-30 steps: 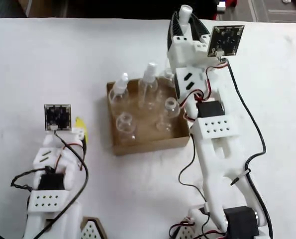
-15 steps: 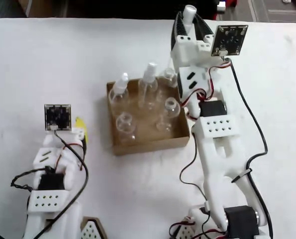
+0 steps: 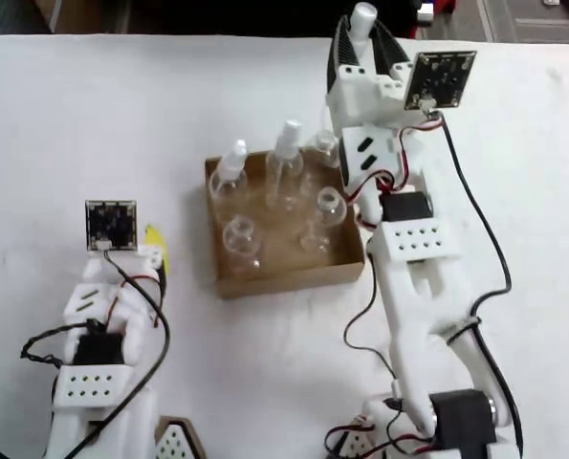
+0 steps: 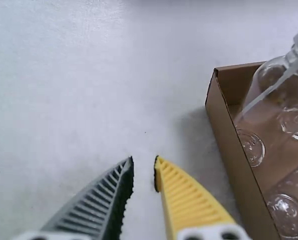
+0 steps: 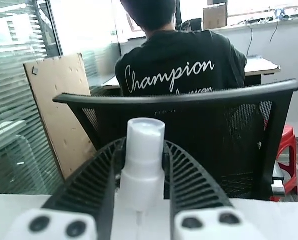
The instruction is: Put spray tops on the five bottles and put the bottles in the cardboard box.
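Over the last second the right tool had edged a little further toward the far side of the bench, carrying its spray top along, while the left arm had kept its place. At the left, the left tool hung low over bare bench, its grey and yellow fingers a narrow gap apart and gripping nothing, just beside the near left corner of the cardboard box. The box sat in the middle of the bench between the two arms, and all five clear bottles stood upright inside it. The two along the far side, one at the left and one at the centre, wore white spray tops; three had bare necks, at the near left, the near right and the far right corner. The right arm crossed over that far right corner and hid part of the bottle there. Beyond the box, the right tool was pinching the white spray top upright between its black ribbed fingers, with a black mesh chair behind it.
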Controlling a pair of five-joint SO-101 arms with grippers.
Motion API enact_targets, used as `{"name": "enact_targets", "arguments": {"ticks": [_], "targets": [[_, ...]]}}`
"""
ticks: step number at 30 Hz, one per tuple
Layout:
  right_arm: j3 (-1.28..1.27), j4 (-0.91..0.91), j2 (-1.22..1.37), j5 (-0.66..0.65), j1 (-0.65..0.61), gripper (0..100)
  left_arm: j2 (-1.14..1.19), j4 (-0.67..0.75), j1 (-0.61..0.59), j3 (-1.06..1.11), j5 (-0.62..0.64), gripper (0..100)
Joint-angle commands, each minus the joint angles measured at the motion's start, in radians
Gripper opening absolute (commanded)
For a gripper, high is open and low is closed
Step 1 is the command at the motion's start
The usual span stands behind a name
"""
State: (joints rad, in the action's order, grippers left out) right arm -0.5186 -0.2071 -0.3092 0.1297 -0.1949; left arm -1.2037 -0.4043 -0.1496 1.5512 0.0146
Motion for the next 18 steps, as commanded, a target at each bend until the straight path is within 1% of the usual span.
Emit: {"name": "enact_targets", "arguments": {"ticks": [1,10,18], "targets": [[0.015,-0.022,0.036,-0.012,0.008,1.5,-0.019,0.002,0.008,-0.044,-0.011,7],[0.008,-0.018,0.053,-0.012,0.01,1.5,-0.019,0.002,0.008,-0.044,-0.011,7],[-0.08,-0.022,0.059,-0.012,0.012,1.5,-0.019,0.002,0.01,-0.044,-0.011,7]]}}
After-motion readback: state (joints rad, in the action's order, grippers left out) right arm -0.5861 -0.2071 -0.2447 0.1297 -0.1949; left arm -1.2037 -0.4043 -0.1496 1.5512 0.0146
